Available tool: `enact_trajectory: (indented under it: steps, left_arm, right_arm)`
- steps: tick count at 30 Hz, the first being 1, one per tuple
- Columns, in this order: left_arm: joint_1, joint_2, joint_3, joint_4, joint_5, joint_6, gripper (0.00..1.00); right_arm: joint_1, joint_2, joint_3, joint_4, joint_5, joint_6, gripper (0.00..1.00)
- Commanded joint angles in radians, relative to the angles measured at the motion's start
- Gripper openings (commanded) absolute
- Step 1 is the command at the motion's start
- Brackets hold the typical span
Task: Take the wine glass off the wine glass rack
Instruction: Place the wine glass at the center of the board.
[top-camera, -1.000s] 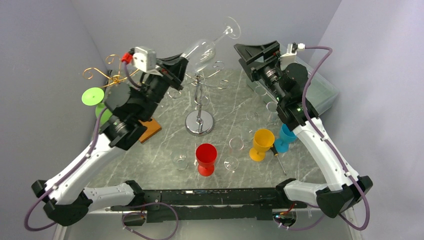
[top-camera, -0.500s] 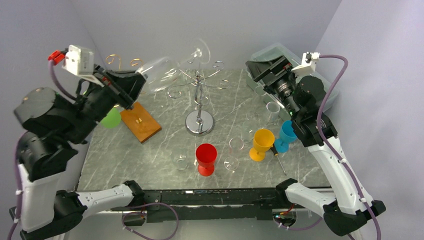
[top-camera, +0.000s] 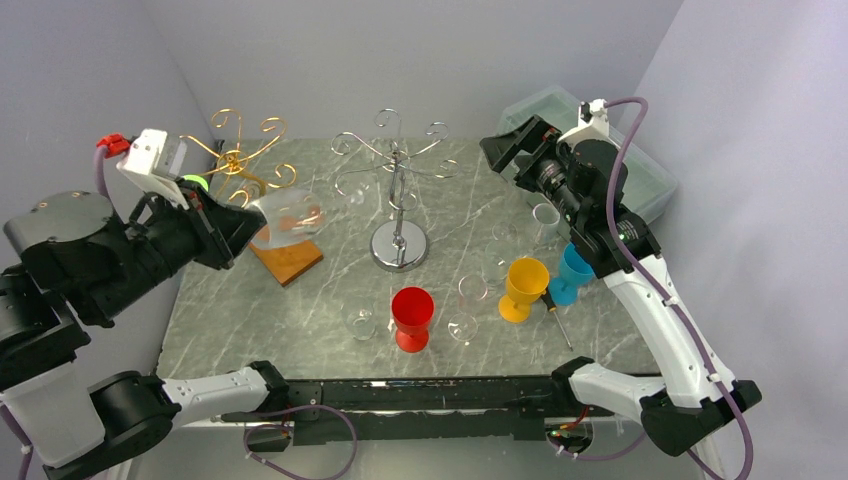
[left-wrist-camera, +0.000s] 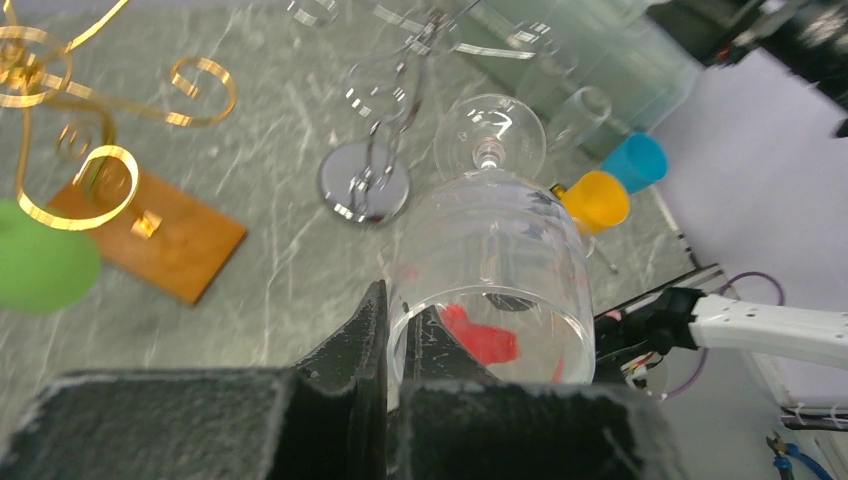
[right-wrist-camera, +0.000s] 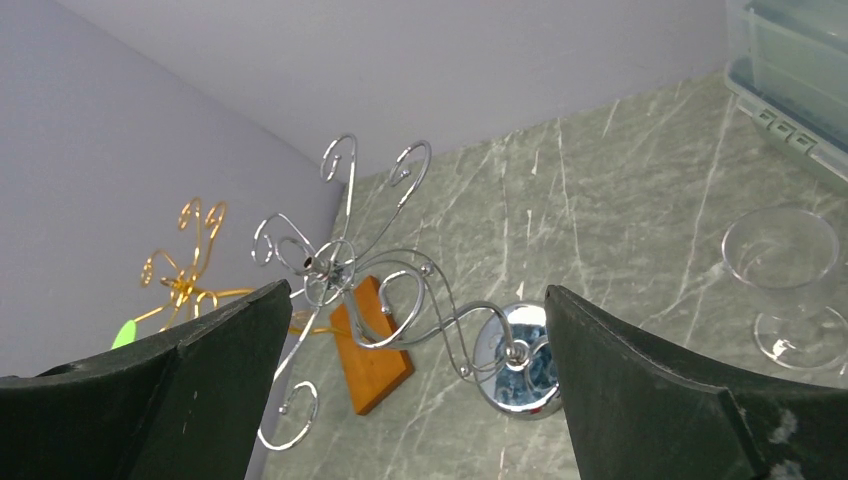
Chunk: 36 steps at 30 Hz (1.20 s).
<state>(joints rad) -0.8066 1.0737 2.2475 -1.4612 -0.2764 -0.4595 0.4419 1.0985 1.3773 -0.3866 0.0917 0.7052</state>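
The table (top-camera: 300, 310) under me is the biggest thing, a flat slab of grey-green marble with pale veins. At its far right corner sits a cloudy plastic bin (top-camera: 645, 175) with a ribbed lid. In the middle stands the silver rack (top-camera: 398, 200), thin polished wire curling into loops above a round mirror-bright foot. To its left is a gold rack (top-camera: 235, 155) of flat curled strips on a tilted brown wooden block (top-camera: 290, 258), with a matte green glass (left-wrist-camera: 45, 270) by its loops. My right pincer (right-wrist-camera: 417, 295) hangs above the table's right side with both black fingers spread wide and nothing between them, looking down at the silver rack. My left pincer (left-wrist-camera: 395, 320) is clamped on the rim of the wine glass (left-wrist-camera: 490, 250), one finger outside the bowl and one inside. The glass is clear and thin-walled, lying nearly on its side in the air left of the silver rack, above the wooden block, with its round foot pointing towards the wire loops. I cannot tell whether the foot touches them. Along the near edge stand three smooth plastic goblets, red (top-camera: 412, 317), yellow (top-camera: 523, 288) and blue (top-camera: 575, 272), with small clear glasses (top-camera: 360, 320) scattered among them. A thin screwdriver (top-camera: 556, 312) lies by the yellow goblet's base.
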Motion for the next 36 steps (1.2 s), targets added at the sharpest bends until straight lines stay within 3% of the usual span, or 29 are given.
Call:
enact_trajectory:
  steps: [1, 12, 27, 32, 36]
  left_arm:
    - [-0.003, -0.007, 0.013, -0.170, -0.127, -0.133, 0.00]
    - [-0.001, -0.090, -0.218, -0.220, -0.252, -0.254, 0.00]
    - [0.009, -0.025, -0.509, -0.223, -0.313, -0.295, 0.00]
    - [0.084, 0.008, -0.576, -0.209, -0.288, -0.265, 0.00]
    - [0.230, 0.022, -0.636, -0.128, -0.179, -0.123, 0.00]
  right_arm:
    - [-0.003, 0.006, 0.052, -0.024, -0.013, -0.056, 1.00]
    - [-0.003, 0.005, 0.045, -0.052, -0.029, -0.092, 1.00]
    - [-0.003, -0.014, 0.011, -0.067, -0.087, -0.098, 1.00]
    - [-0.003, -0.017, -0.011, -0.067, -0.127, -0.098, 1.00]
    - [-0.003, -0.016, -0.013, -0.074, -0.136, -0.102, 1.00]
